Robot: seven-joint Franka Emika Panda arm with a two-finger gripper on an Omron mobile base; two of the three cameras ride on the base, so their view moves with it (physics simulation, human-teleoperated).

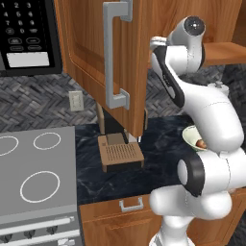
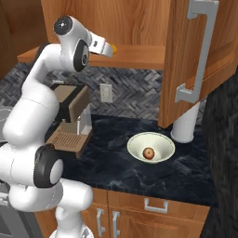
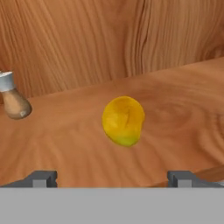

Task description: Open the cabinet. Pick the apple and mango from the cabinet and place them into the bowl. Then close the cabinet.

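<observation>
The cabinet [image 2: 139,28] stands open, its door [image 2: 200,60] swung out over the bench [image 2: 186,172] with the long grey handle [image 2: 197,56] facing the room. The arm reaches up to the cabinet's bottom shelf [image 3: 175,100], and the gripper [image 3: 112,178] points at the mango [image 3: 124,120], its two fingertips spread wide apart with nothing between them. The mango lies on the wooden shelf, ahead of the gripper and roughly centred between the fingertips, not touched by either. In the right base view a bit of the mango [image 2: 113,48] peeks out just beyond the end of the hand. To one side on the same shelf, well apart from the mango, rests a small wooden shaker [image 3: 13,100] with a grey cap, close to the back wall. Down on the dark marble bench the bowl [image 2: 151,148] sits near a white cylinder [image 2: 186,125], and the apple [image 2: 148,153] lies inside it. A brown coffee machine [image 2: 69,121] stands further along the bench.
</observation>
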